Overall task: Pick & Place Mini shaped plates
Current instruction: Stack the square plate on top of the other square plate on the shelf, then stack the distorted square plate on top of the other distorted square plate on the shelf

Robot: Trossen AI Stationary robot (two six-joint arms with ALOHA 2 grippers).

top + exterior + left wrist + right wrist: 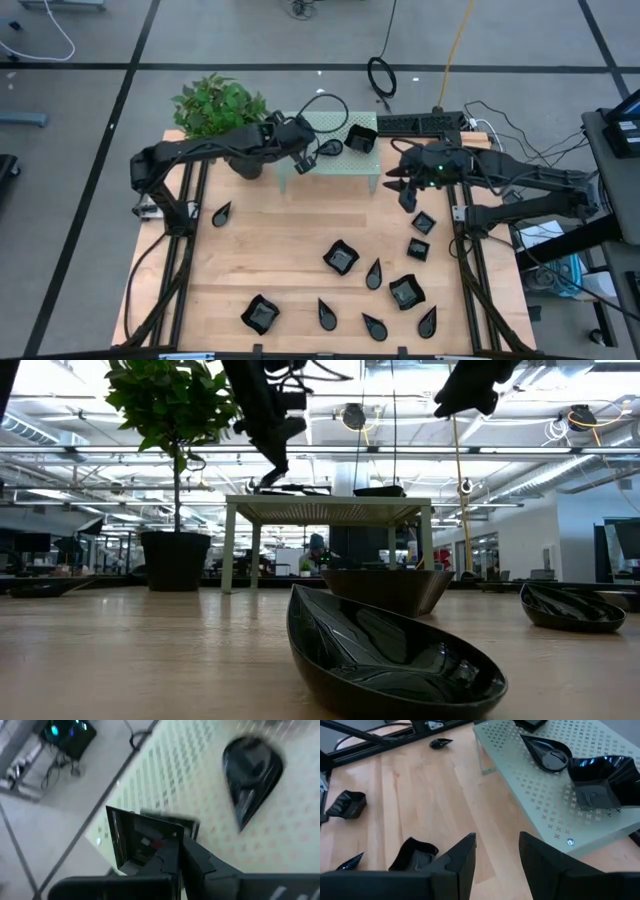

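Gleaming black mini shaped plates [340, 258] — squares, teardrops

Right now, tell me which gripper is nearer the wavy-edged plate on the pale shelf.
Left. The left gripper hovers over the shelf, with the wavy-edged plate on the same top. The right gripper hangs off the shelf's end, over the table.

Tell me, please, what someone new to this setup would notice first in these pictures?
Probably the glossy black mini plates scattered over the wooden table, mostly toward its right half. Next, the pale perforated stand at the table's back, already carrying a teardrop plate and a wavy-edged plate, with the left claw over it holding a square plate. A leafy potted plant stands at the back left.
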